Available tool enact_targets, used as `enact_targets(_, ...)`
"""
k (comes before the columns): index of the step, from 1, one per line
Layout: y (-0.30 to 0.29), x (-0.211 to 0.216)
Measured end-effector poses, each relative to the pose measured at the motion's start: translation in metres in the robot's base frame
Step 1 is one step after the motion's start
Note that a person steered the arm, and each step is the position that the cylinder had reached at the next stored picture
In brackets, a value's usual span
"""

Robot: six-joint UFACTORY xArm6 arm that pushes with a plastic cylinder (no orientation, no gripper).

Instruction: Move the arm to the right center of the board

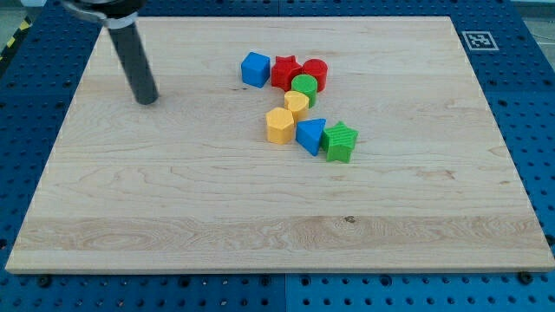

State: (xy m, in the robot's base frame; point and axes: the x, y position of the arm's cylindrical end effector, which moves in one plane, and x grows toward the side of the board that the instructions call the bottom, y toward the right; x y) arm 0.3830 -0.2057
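My tip (146, 99) rests on the wooden board (173, 199) at the upper left, well to the left of all blocks. The blocks cluster at the upper middle. A blue cube (255, 69) is nearest my tip. Next to it are a red star (284, 72) and a red cylinder (316, 73). A green cylinder (304, 86) and a yellow heart (297, 104) sit below them. Lower are a yellow hexagon (280, 126), a blue triangle (311, 135) and a green star (341, 142).
A blue pegboard table (538, 130) surrounds the board. A black-and-white marker tag (479, 40) sits past the board's upper right corner.
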Motion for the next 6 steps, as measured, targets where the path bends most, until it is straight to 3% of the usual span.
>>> enact_targets(2, 0.004, 0.029)
enact_targets(3, 0.047, 0.059)
enact_targets(5, 0.207, 0.13)
enact_targets(6, 0.333, 0.135)
